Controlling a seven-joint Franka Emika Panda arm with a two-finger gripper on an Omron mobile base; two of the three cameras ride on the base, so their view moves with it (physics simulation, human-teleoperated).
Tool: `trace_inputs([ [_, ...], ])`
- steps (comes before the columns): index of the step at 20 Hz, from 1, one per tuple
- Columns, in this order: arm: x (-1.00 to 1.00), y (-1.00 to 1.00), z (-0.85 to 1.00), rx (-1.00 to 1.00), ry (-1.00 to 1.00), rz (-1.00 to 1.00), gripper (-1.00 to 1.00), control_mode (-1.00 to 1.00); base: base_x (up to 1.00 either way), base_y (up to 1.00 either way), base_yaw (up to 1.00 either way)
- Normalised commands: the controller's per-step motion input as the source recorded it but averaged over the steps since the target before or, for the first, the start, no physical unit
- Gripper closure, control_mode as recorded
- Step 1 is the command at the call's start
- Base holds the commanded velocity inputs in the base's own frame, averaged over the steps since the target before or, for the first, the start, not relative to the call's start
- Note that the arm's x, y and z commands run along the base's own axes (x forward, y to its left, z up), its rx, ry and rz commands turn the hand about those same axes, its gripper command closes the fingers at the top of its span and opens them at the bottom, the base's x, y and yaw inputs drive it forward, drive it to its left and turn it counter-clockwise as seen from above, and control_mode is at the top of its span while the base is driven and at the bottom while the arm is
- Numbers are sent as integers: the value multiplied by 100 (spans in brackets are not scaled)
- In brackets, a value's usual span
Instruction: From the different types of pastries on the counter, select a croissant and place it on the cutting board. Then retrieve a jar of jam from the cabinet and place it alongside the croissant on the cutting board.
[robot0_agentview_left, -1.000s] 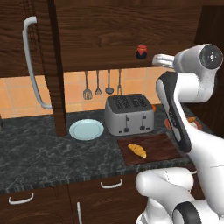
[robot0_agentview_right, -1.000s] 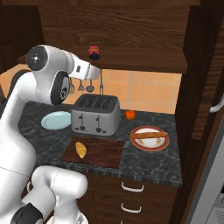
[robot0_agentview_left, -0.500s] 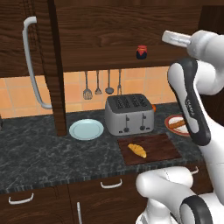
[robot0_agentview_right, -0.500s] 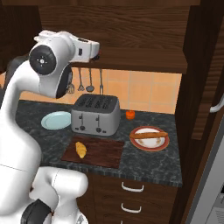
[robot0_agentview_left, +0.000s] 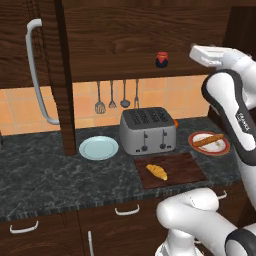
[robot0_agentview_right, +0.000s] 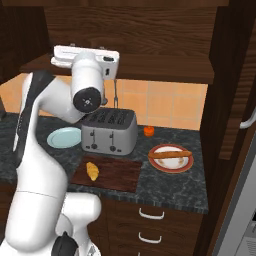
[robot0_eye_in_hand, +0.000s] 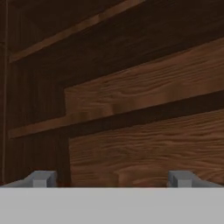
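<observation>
1. Your tool (robot0_agentview_left: 196, 51) hangs at shelf height, its tips spread and holding nothing.
2. The jar of jam (robot0_agentview_left: 161, 59) stands upright on the cabinet (robot0_agentview_left: 115, 35) shelf, just to the tool's left.
3. The croissant (robot0_agentview_left: 157, 172) already lies on the cutting board (robot0_agentview_left: 185, 167).

Flat, even rendered light, sharp and glare-free; the cabinet (robot0_agentview_left: 125, 35) interior is dim, the hand view slightly soft.
</observation>
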Motion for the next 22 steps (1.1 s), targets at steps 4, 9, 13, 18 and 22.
trace_inputs([
  [4, -12, 0, 17, -2, 13, -32, -100, -100, 0, 0, 0],
  [9, -10, 0, 43, -7, 47, -54, -100, -100, 0, 0, 0],
  [13, -19, 0, 27, 0, 0, 0, -100, -100, 0, 0, 0],
  [18, -18, 1, 27, -2, 0, 1, -100, -100, 0, 0, 0],
  [22, 0, 1, -14, 0, 22, 4, -100, -100, 0, 0, 0],
])
